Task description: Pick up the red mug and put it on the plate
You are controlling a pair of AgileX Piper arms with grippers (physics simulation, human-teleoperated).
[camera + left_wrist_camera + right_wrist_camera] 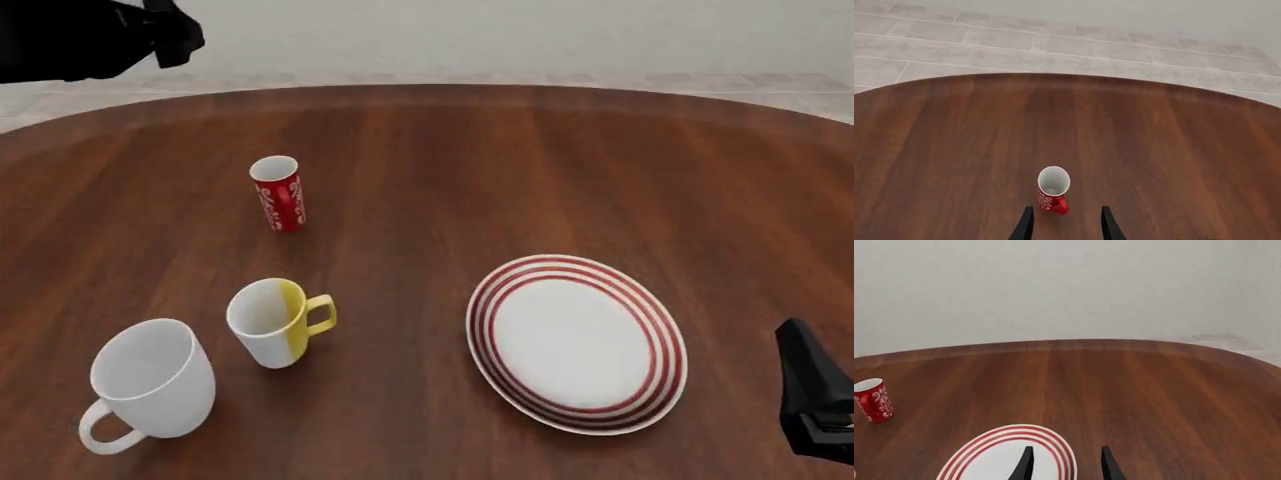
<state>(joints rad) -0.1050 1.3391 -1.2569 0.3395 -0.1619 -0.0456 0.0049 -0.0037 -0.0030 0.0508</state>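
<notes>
Mugs sit lower left: white mug (pixel 150 382), then yellow-and-white mug (pixel 279 321). The plate (pixel 577 343) lies lower right. Farther back, upper left, the red mug (pixel 279 194) stands upright. Left gripper (pixel 1067 223) and right gripper (pixel 1065 463) both show spread, empty jaws.

mug (pixel 279 194) far left on bench (pixel 534 170) | plate (pixel 577 342) right, nearer | two-tone mug (pixel 276 321) before it | large mug (pixel 150 384) nearest, leftmost
</notes>
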